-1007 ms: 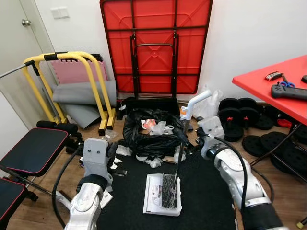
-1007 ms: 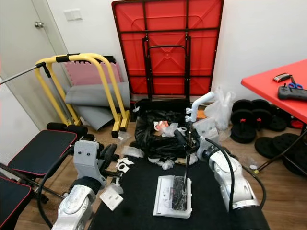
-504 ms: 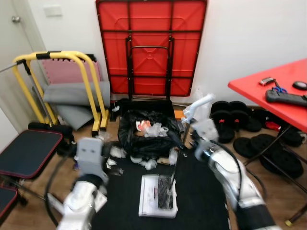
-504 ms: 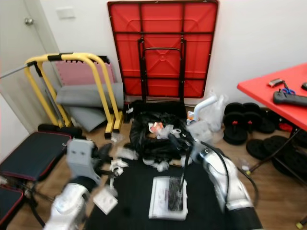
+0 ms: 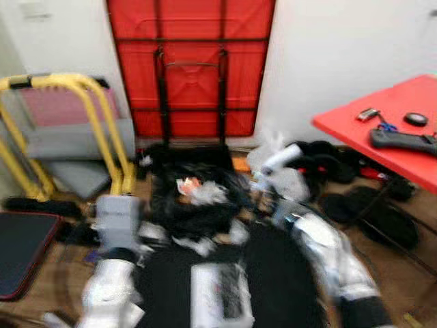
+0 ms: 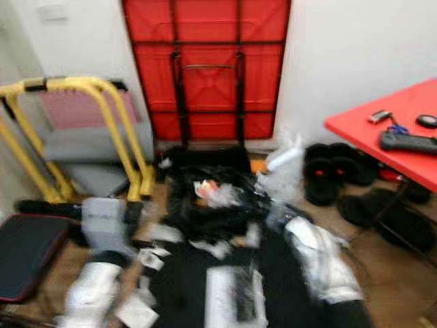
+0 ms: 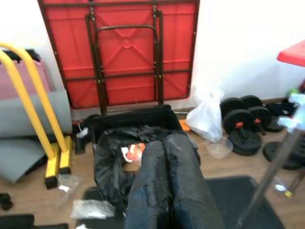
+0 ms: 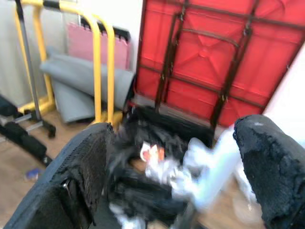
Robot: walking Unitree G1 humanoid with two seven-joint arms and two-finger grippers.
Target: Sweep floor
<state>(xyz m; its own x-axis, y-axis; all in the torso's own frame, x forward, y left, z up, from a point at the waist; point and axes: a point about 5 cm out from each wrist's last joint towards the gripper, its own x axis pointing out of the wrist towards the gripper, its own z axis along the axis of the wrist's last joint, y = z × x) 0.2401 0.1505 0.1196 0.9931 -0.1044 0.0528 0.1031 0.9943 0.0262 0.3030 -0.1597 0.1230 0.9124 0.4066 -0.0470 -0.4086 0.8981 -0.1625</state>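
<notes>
The eye views are blurred. A white sweeper head (image 5: 220, 304) lies on the black mat (image 5: 280, 273) in front of me, with a thin pole (image 7: 267, 186) rising from it to a white handle (image 5: 283, 156). Behind it sits an open black rubbish bag (image 5: 198, 205) with paper scraps in and around it. My right gripper (image 8: 174, 129) is open, its fingers wide apart, and the white handle (image 8: 214, 162) shows between them, farther off. My left gripper (image 7: 164, 143) is shut on nothing and points at the bag.
A folded red table (image 5: 188, 65) leans on the back wall. A yellow frame (image 5: 102, 123) and grey mats stand at the left, with a black bench (image 5: 20, 249) nearer. A red table (image 5: 382, 126) with tools is at the right, above black weight plates (image 5: 369, 205).
The whole picture has slid left and blurred, so the camera is moving. Both arms have moved and turned somewhat beside the bag and sweeper.
</notes>
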